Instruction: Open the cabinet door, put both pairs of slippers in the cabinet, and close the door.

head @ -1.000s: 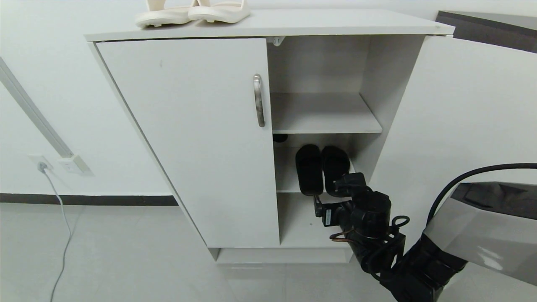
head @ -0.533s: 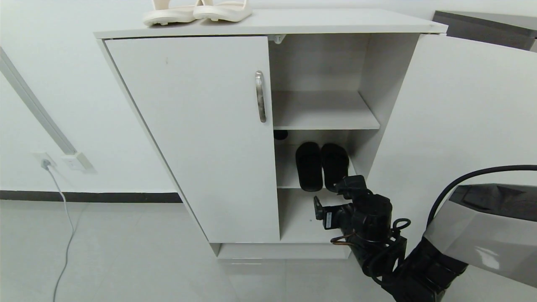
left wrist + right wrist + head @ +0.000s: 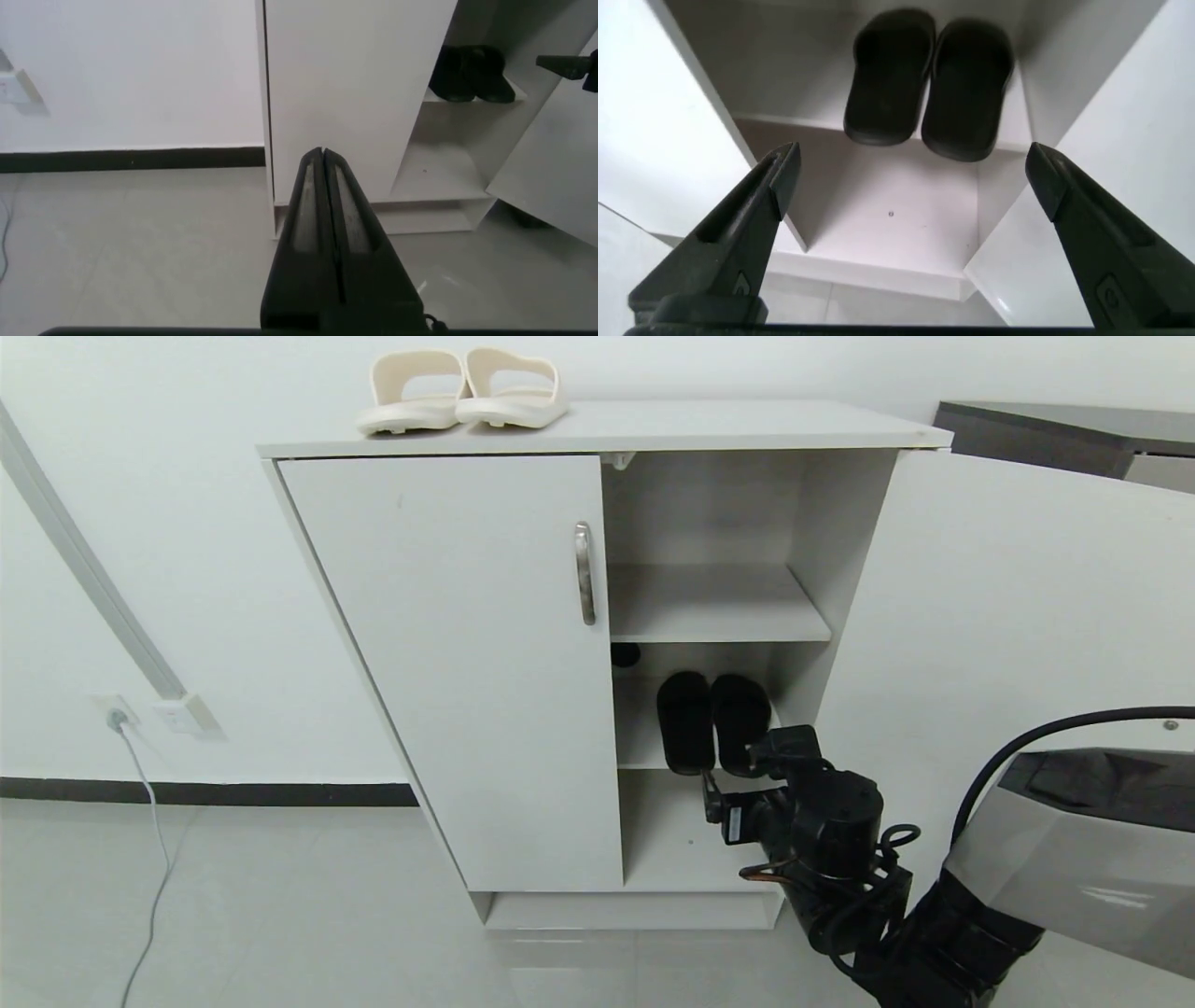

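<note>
Pale tiled floor (image 3: 280,915), white wall (image 3: 140,569) with a socket (image 3: 117,717) and a trailing cable (image 3: 154,840). One white cabinet (image 3: 747,425), two doors: left door (image 3: 467,663) shut, right door (image 3: 1008,616) swung wide. Two pairs of slippers: black slippers (image 3: 686,721) side by side on the middle shelf, heels at its front edge; cream slippers (image 3: 509,406) on the cabinet top, at its left front edge. Upper shelf (image 3: 719,602) bare. Right gripper (image 3: 912,159) spread wide, just before the black pair, holding nothing. Left gripper (image 3: 322,154) pressed together, low over open floor.
</note>
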